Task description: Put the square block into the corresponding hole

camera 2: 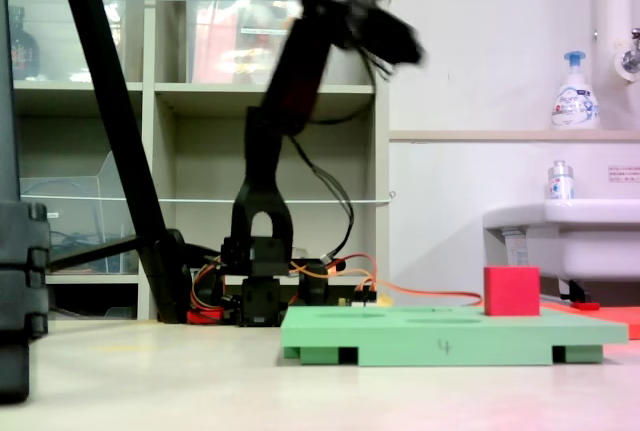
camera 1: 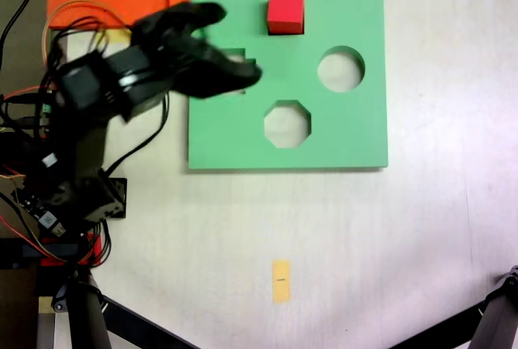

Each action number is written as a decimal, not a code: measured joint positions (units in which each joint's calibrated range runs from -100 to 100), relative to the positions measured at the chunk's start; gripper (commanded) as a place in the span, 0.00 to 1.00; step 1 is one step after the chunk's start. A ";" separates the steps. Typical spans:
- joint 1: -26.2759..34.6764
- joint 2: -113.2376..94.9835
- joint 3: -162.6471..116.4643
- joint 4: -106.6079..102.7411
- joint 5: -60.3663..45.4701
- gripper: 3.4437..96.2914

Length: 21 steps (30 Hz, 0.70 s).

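Square block (camera 1: 285, 10) sits in the green board (camera 1: 356, 134), seated in its hole, while gripper (camera 1: 231, 45) hovers beside it, fingers spread, empty.

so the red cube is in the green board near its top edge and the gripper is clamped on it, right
Not quite. The red cube does stand in the green board near its top edge, but the gripper isn't clamped on it: the first exterior view shows it empty, off to the cube's left, and the second exterior view shows it raised high.
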State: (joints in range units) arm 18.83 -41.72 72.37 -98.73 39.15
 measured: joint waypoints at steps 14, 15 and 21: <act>-21.44 -44.05 -65.36 22.61 -20.22 0.52; -21.25 -51.44 -82.70 34.56 -20.32 0.52; -19.98 -57.32 -128.66 85.85 -25.01 0.52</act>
State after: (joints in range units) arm -1.15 -99.04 -56.30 -12.87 14.14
